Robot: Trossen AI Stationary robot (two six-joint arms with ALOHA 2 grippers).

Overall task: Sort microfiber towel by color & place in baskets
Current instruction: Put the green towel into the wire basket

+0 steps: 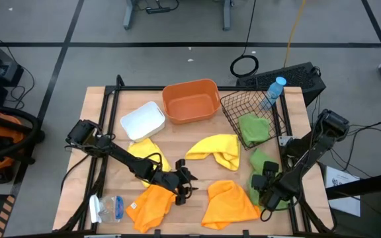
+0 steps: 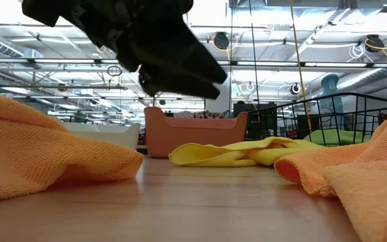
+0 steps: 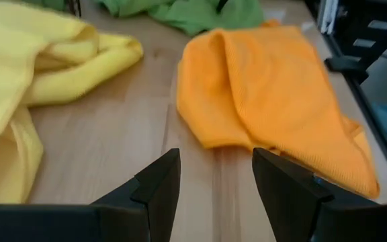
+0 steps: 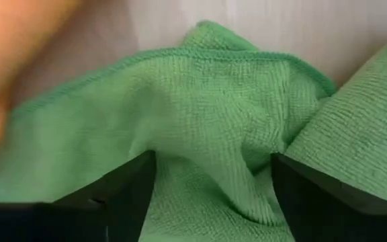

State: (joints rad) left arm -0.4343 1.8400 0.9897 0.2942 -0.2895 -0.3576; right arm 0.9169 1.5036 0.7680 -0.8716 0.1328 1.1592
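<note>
My left gripper is open and hangs just above the bare wood between two orange towels, one at the near edge and one ahead of its fingers. It is the dark shape in the low view. Two yellow towels lie at mid-table. My right gripper is open over a green towel near the right edge. Another green towel lies in the black mesh basket. The orange tub and the white tray stand at the far side. My right gripper comes down from above onto the green towel, which lies rumpled on the table. Its open fingers stand on either side of a raised fold in the cloth. I cannot tell whether the fingertips touch the cloth.
A clear bottle with a blue cap stands at the far right corner beside the mesh basket. A clear plastic packet lies at the near left corner. Bare wood shows between the yellow and orange towels.
</note>
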